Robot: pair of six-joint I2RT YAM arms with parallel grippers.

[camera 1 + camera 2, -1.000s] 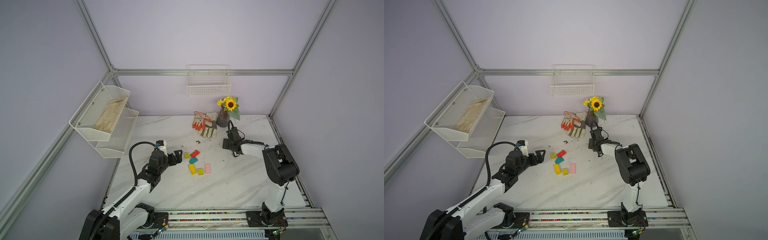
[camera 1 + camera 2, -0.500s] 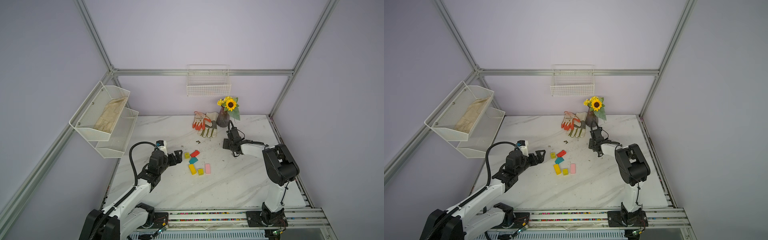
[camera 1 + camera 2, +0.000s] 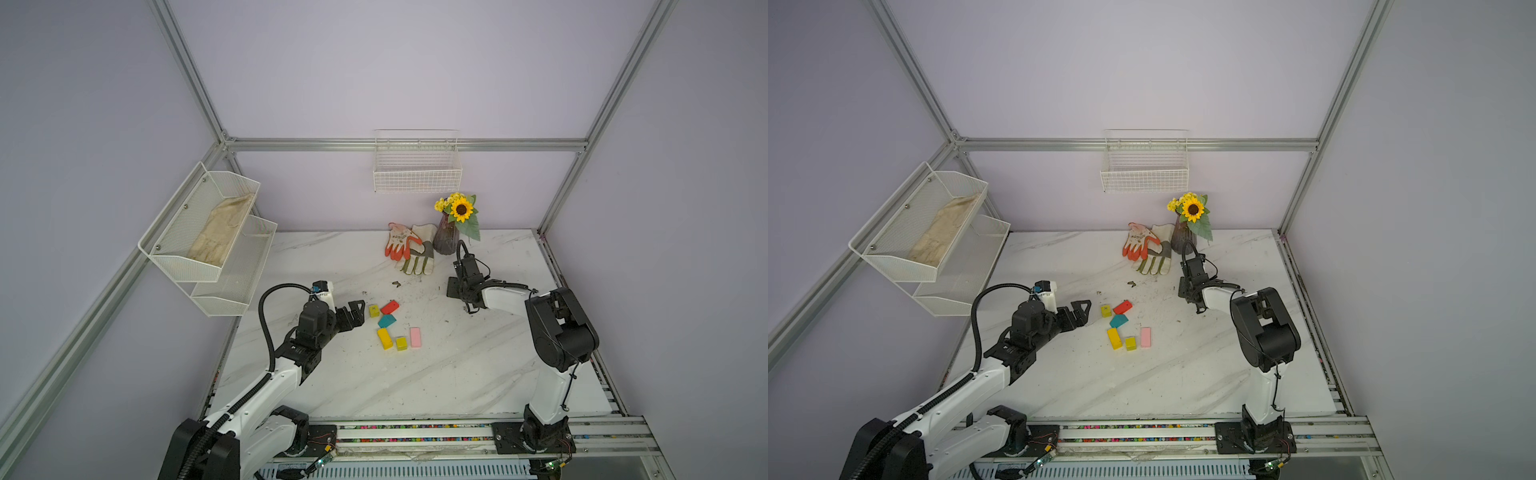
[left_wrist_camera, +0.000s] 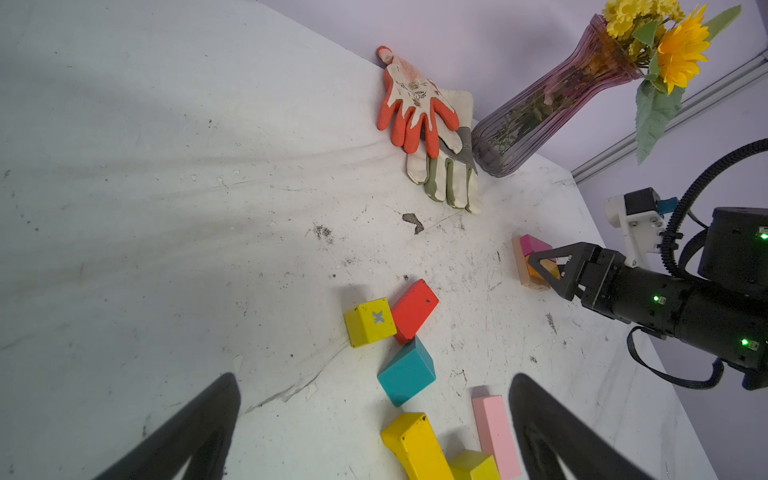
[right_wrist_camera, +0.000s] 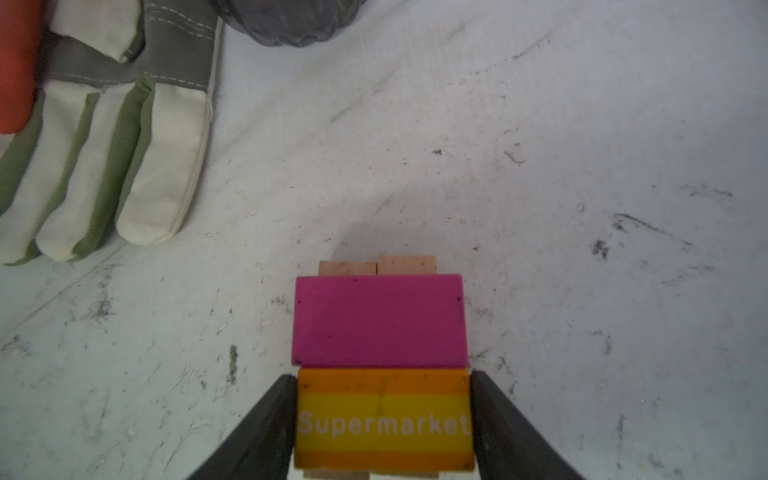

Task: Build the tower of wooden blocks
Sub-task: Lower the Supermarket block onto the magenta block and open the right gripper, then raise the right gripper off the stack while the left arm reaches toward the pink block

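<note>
Six loose wood blocks (image 3: 386,320) lie in the middle of the bench (image 3: 457,374): two yellow cubes, one yellow bar, one red bar, one pink bar and one teal pentagon. The left fingers (image 4: 199,424), spread wide and empty, sit just left of them. Further right, near one vase (image 3: 445,241) and two gloves (image 3: 409,251), the right fingers (image 5: 270,428) pinch one orange block (image 5: 384,419) touching one magenta block (image 5: 378,320), both on two tan blocks (image 5: 347,267).
</note>
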